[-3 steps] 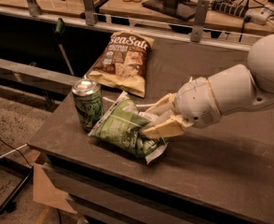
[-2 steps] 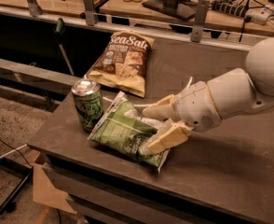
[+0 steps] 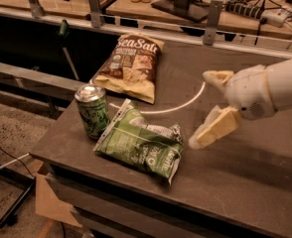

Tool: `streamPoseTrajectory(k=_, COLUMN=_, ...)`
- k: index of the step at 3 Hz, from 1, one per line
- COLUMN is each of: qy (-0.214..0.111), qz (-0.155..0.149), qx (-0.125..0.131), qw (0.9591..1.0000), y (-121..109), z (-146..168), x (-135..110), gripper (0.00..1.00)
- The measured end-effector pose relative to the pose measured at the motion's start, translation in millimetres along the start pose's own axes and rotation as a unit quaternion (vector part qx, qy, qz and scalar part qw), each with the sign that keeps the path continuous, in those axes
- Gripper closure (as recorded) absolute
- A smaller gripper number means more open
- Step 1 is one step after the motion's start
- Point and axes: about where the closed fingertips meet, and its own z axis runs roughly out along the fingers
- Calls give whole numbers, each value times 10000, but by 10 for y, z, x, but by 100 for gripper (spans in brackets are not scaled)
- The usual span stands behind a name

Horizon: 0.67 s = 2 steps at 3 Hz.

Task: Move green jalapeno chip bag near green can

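The green jalapeno chip bag (image 3: 140, 143) lies flat on the dark table (image 3: 245, 182), its left edge touching or almost touching the green can (image 3: 92, 111), which stands upright near the table's left edge. My gripper (image 3: 203, 109) is to the right of the bag and above the table, open and empty, with its tan fingers (image 3: 215, 128) spread apart and clear of the bag.
A brown-and-tan "Sea Salt" chip bag (image 3: 131, 66) lies behind the can and the green bag. A thin white cable (image 3: 181, 105) curves across the table. A railing with metal posts (image 3: 211, 15) runs along the back. The floor drops off at the left.
My gripper has let go of the green bag, opened, and pulled back to the right and upward. The bag stays beside the can.
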Motion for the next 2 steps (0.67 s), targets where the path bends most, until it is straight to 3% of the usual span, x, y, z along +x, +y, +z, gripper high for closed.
streamPoseTrajectory(k=1, qy=150, qz=-182, qx=1510, qw=9882, y=-786, z=-886, x=-95, gripper=0)
streamPoseTrajectory(k=2, qy=117, qz=-317, qx=1878, qw=9816, y=-953, z=-1171, x=-237, gripper=0)
